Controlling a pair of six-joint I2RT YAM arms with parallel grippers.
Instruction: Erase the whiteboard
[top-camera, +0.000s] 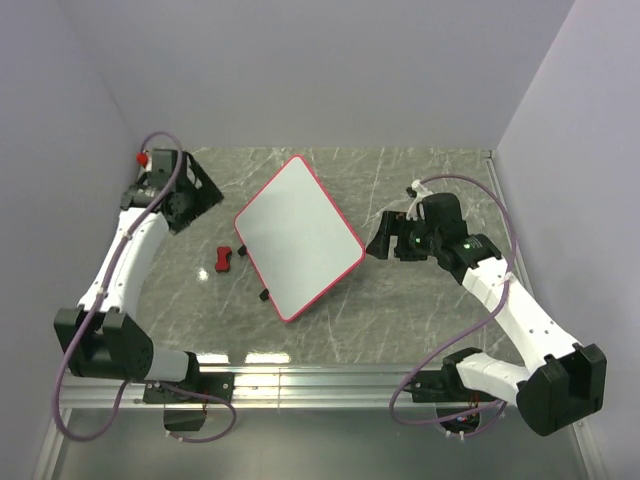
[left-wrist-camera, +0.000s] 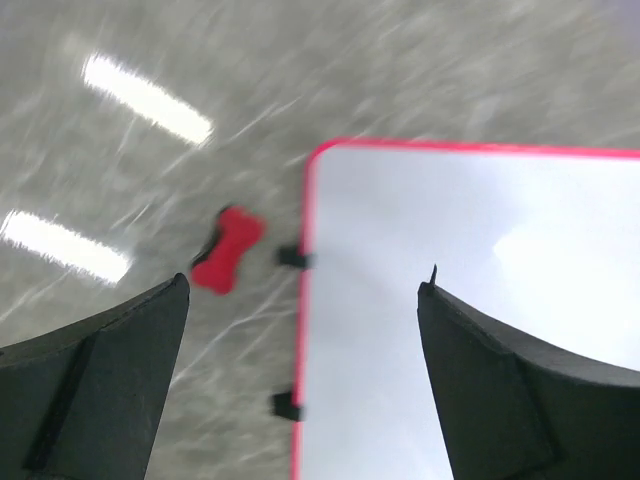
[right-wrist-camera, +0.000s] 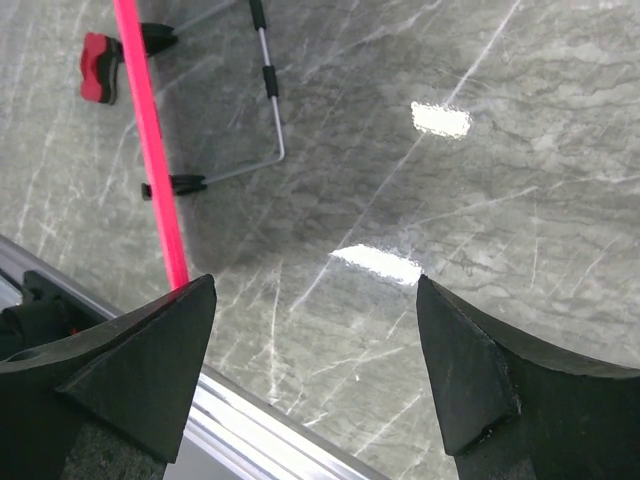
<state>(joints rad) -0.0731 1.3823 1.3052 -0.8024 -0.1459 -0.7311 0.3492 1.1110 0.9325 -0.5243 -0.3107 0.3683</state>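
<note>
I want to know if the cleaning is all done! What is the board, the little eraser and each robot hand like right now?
Large white rectangular whiteboard with thin red frame: clean, no marks showing.
Small red-and-black eraser block: lying on the grey marble table beside the board, not held.
Left gripper: open, empty.
Right gripper: open, empty.

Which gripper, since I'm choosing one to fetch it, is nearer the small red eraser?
The left gripper: the eraser lies on its side of the whiteboard; the right gripper is across the board.
</note>
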